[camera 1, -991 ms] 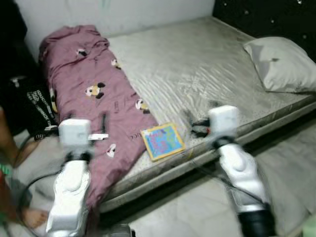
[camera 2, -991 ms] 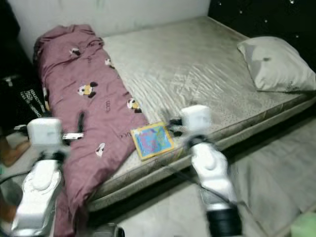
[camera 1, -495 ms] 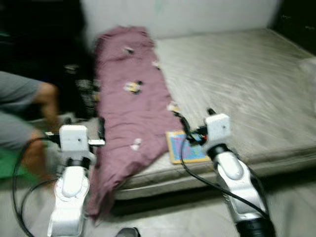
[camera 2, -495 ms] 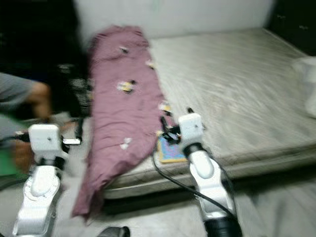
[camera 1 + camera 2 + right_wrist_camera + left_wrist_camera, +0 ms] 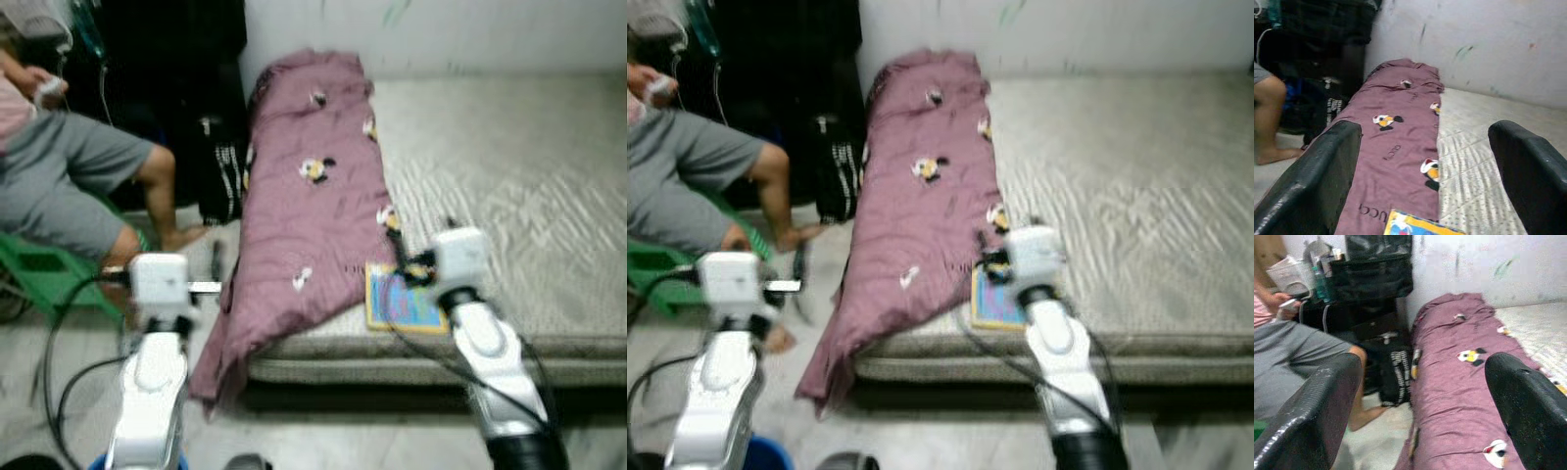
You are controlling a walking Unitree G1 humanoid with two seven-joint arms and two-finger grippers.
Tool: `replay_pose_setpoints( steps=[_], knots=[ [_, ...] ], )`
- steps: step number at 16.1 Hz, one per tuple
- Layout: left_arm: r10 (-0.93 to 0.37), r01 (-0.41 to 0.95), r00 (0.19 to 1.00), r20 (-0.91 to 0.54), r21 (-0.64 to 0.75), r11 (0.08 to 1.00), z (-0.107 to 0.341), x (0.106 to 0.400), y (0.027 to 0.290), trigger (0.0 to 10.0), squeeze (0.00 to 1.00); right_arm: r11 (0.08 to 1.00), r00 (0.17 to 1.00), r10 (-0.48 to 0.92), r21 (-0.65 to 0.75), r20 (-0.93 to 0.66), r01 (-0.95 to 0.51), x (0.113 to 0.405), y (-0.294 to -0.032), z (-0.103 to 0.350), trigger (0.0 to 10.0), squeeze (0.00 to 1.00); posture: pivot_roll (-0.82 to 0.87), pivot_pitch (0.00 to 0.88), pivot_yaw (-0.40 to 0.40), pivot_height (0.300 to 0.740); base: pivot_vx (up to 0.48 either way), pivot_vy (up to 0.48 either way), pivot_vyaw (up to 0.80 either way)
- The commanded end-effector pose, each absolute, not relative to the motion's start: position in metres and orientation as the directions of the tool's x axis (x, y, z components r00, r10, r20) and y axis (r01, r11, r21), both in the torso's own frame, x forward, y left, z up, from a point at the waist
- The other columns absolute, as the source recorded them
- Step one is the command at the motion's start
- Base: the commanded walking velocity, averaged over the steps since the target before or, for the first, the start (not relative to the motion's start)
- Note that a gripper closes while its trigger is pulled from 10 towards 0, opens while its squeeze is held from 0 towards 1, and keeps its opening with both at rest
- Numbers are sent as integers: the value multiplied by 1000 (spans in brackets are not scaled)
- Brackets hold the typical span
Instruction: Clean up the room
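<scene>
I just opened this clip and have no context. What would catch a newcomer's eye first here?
A long purple blanket with cartoon prints lies along the left edge of the mattress, its near end spilling to the floor. A colourful book lies at the near mattress edge beside the blanket, just ahead of the right gripper, whose fingers are open. A person sits on the left beside the bed.

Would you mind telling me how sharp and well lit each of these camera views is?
Left and right eye views: soft with motion blur, the blanket and book smeared, evenly lit. Left wrist view: mildly blurred, the dark bags beside the bed shadowy. Right wrist view: fairly clear, bright wall, dark corner.
</scene>
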State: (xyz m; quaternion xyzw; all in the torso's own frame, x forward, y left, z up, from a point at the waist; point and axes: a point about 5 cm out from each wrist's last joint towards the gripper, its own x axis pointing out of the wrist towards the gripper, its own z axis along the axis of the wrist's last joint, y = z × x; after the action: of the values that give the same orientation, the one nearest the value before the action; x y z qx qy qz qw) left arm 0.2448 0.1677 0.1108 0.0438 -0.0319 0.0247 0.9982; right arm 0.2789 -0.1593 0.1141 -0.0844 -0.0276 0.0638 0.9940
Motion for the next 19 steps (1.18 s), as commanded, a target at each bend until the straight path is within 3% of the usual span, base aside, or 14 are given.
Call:
replay_pose_setpoints(
  steps=[1,11,19],
  knots=[
    [61,-70,994,86,101,992,115,248,176,10000,0,978,985,156,-149,67,-145,282,-149,119,10000,0,-58,0,22,740,289,0,0],
    [56,-67,993,104,103,992,120,253,176,10000,0,978,978,176,-132,112,-161,294,-144,130,10000,0,-47,10,13,740,327,0,0],
    [55,-68,994,95,140,988,119,255,173,10000,0,971,975,200,-155,97,-184,293,-142,126,10000,0,-31,11,4,740,0,-82,0]
  ],
)
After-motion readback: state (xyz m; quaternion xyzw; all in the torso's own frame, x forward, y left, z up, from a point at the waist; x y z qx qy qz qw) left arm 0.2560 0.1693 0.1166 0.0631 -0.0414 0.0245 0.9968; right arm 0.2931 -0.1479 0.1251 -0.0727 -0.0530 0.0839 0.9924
